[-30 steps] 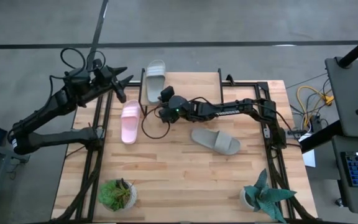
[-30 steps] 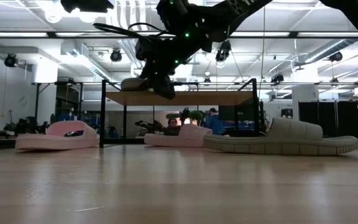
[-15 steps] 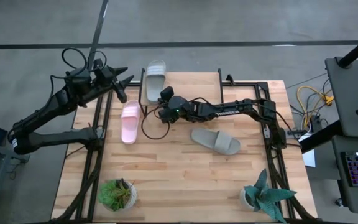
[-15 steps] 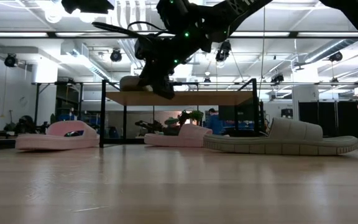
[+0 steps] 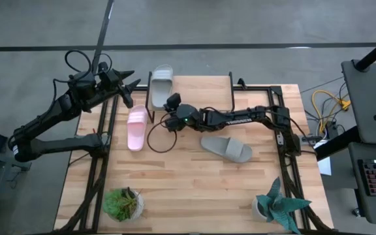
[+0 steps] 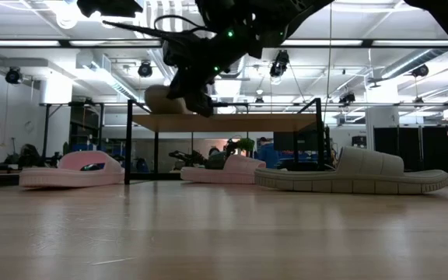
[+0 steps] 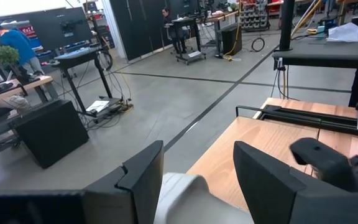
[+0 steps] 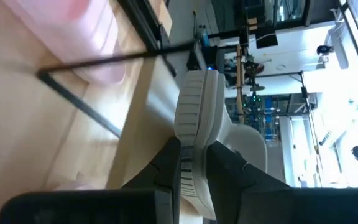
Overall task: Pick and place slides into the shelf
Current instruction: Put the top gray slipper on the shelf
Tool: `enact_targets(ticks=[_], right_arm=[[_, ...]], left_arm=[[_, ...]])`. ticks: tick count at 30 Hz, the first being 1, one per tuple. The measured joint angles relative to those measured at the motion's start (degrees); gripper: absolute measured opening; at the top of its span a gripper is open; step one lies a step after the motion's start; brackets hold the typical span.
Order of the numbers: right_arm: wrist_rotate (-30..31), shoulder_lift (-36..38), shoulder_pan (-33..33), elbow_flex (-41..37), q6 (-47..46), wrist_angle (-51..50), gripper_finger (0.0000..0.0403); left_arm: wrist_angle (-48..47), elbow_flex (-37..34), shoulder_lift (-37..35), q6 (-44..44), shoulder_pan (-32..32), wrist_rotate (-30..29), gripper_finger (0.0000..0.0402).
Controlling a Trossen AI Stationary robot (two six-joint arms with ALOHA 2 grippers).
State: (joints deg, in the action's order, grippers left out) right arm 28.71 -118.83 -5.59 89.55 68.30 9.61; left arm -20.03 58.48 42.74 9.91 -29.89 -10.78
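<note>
Now right pincer (image 5: 167,104) has seemingly lifted grey slide (image 5: 160,83) off shelf (image 5: 194,89).

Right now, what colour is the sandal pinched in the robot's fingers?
Pale grey sandal, clearest in the right wrist view.

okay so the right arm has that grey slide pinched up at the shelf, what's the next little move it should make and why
Probably ease the grey slide further onto the shelf, then let go. The right gripper is shut on the slide's sole edge, and from above the slide hangs past the shelf's far left corner, so releasing now might tip it off. The left gripper waits open close beside it.
</note>
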Motion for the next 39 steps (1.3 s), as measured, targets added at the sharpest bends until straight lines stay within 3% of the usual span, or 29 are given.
enact_targets(ticks=[20, 26, 39], right_arm=[[-0.57, 0.00, 1.60, 0.76, -5.51, -3.45, 0.0054], [-3.53, 0.00, 1.58, 0.89, -9.08, -3.41, 0.0096], [-3.65, 0.00, 1.78, 0.95, -16.45, -3.39, 0.0202]], left_arm=[[0.00, 0.00, 0.90, 0.00, -0.01, 0.01, 0.0180], [0.04, 0.00, 1.26, 0.00, 0.00, 0.01, 0.0180], [0.03, -0.02, 1.99, -0.01, 0.00, 0.01, 0.0180]])
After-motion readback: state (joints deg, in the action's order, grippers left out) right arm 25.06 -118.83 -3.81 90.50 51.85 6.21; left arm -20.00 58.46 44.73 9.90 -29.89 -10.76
